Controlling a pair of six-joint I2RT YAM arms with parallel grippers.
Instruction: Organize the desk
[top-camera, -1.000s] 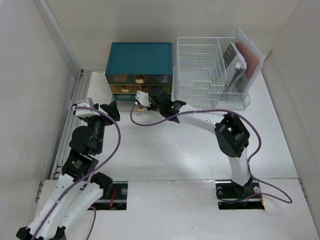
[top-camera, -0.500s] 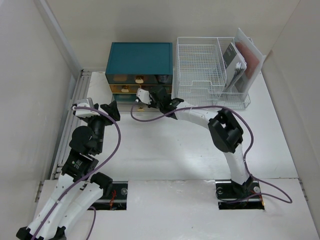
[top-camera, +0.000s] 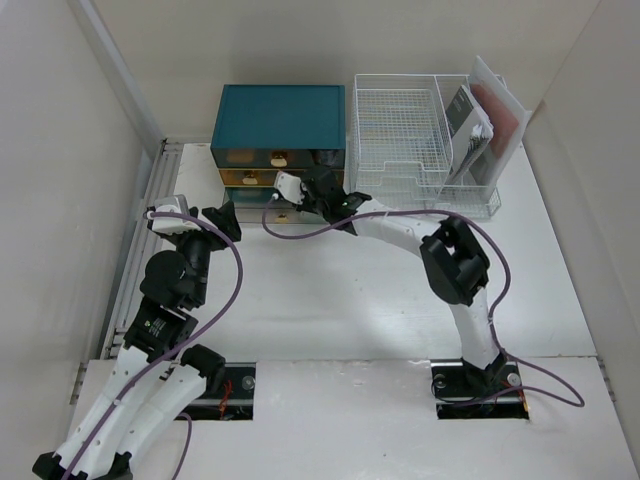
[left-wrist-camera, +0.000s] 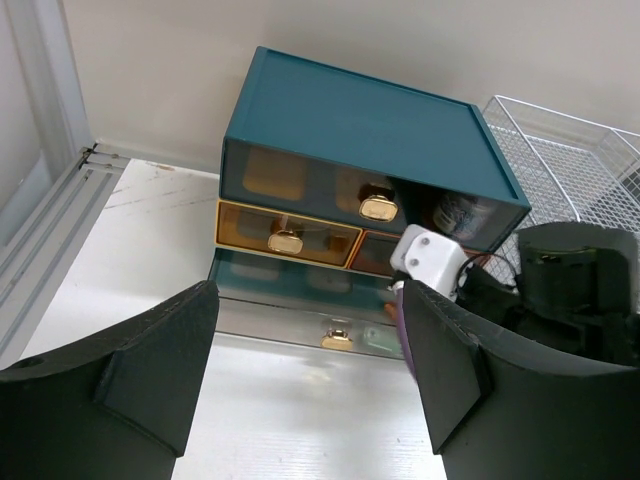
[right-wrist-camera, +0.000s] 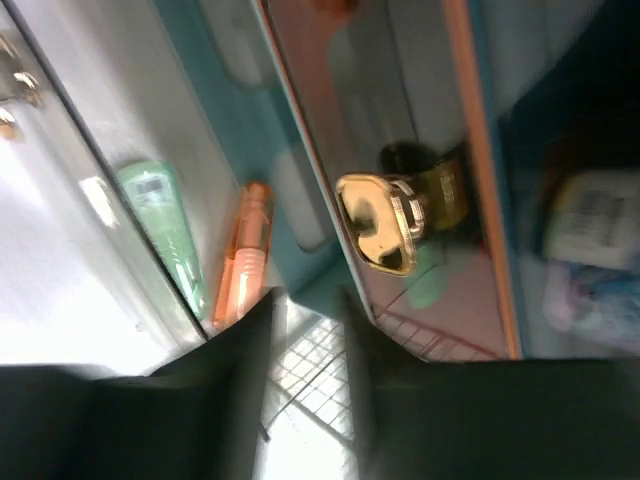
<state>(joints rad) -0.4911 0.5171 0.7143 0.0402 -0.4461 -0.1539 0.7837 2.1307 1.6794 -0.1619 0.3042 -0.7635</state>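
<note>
Right wrist, blurred: your right gripper (right-wrist-camera: 305, 300) hung narrowly apart, empty, beside the gold knob (right-wrist-camera: 385, 225); an off-centre pinch could slip. Left gripper (left-wrist-camera: 310, 295) gaped wide. Desk (top-camera: 330, 310) lay beneath both.

Up at the back sits the teal drawer box (top-camera: 280, 112), and just to its right, the white wire-mesh tray rack (top-camera: 400, 130). Standing tilted in the rack's right-hand compartment: a grey booklet (top-camera: 462, 125) and a reddish-brown sheet (top-camera: 500, 115). On the box, the top drawer shows a gold knob (left-wrist-camera: 378, 206), with a dark-labelled jar (left-wrist-camera: 458, 212) behind the tinted front to its right. Orange drawers in the middle row, and the left one has a gold knob (left-wrist-camera: 285, 241) too. The clear bottom drawer (left-wrist-camera: 300, 325) juts forward of those above. Close in, blurry: a green tube (right-wrist-camera: 165, 235) and an orange tube (right-wrist-camera: 243, 255) lie inside it, side by side
</note>
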